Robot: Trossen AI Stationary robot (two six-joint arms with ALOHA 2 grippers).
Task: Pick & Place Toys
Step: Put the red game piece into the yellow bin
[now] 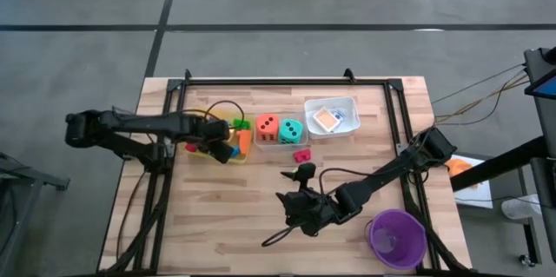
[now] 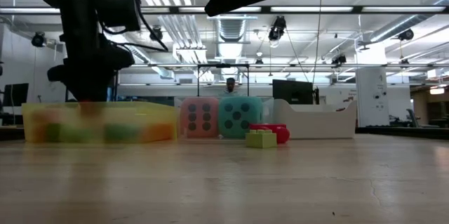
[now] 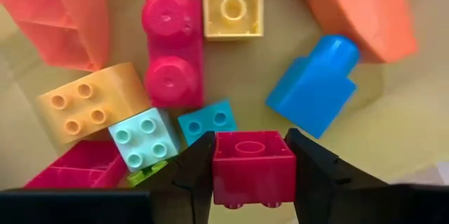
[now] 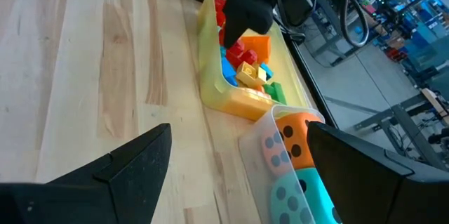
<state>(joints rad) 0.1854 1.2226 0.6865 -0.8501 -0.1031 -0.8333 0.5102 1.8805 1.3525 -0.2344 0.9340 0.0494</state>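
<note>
Reaching into the yellow tray [image 1: 201,150] left of centre in the high view, the left gripper [image 3: 249,171] has its jaws closed narrow on a red block [image 3: 253,166], one dark finger [image 3: 198,175] against each side of it. Around that block in the left wrist view lie more toys: a pink two-stud block [image 3: 172,48] at upper centre, a pale yellow block [image 3: 233,6] just beside it, a blue block [image 3: 314,85] to the right, an orange four-stud block [image 3: 91,108] at left, and a mint block [image 3: 144,137] touching a small teal block [image 3: 207,120].

The right gripper [image 1: 298,205] hangs over bare tabletop [image 1: 226,216] at lower centre of the high view, well apart from the tray, its jaws spread wide and holding nothing.

An orange die [image 1: 267,127] and a teal die [image 1: 291,129] sit side by side in a clear tray [image 4: 261,133] just right of the yellow one. A white tray [image 1: 345,104] at upper right of them holds small cards [image 1: 328,119]. A pink block [image 1: 301,154] lies loose on the tabletop below the dice, and the low view shows a green block [image 2: 261,139] in front of a red one [image 2: 275,132] there. A purple cup [image 1: 397,238] stands at lower right.
</note>
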